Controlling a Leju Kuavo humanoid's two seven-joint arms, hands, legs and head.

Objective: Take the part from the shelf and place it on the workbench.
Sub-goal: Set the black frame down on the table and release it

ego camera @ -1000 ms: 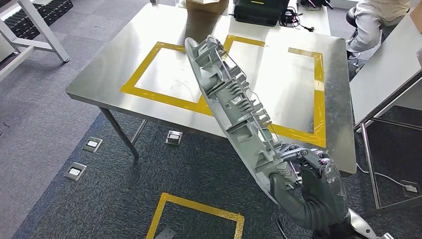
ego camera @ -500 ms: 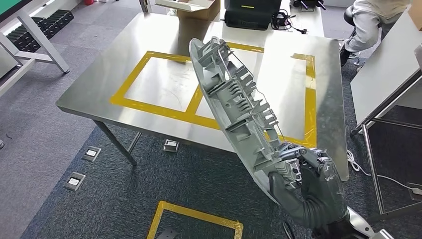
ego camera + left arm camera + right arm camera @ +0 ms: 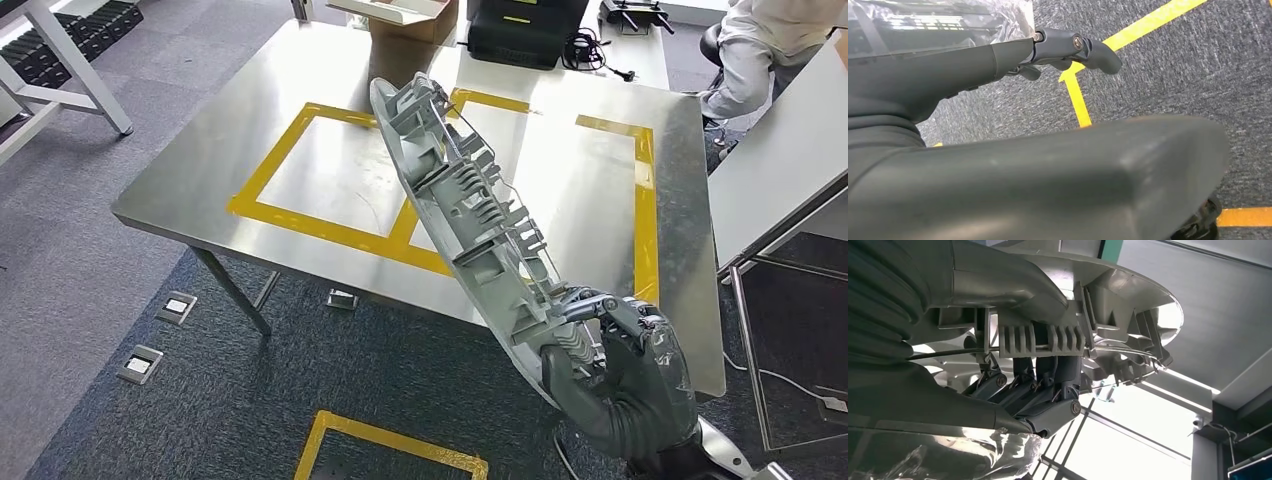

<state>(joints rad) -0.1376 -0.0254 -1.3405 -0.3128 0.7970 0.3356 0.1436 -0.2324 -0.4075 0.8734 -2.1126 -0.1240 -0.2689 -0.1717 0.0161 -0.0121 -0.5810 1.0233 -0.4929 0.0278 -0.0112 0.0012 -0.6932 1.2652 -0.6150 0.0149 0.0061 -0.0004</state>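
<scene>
One long grey ribbed plastic part is clasped at its lower end by the right robot hand, raised tilted before the steel table with yellow tape frames. Pickup looks complete; placing it remains. The left robot hand hangs empty, fingers apart.

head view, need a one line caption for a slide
The robot's right hand grips one end of a long grey ribbed part, holding it tilted over the steel workbench with its yellow tape rectangles.

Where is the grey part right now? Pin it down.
In the head view the grey part is gripped at its lower end by the right robot hand, slanting up over the workbench's near edge.
</scene>
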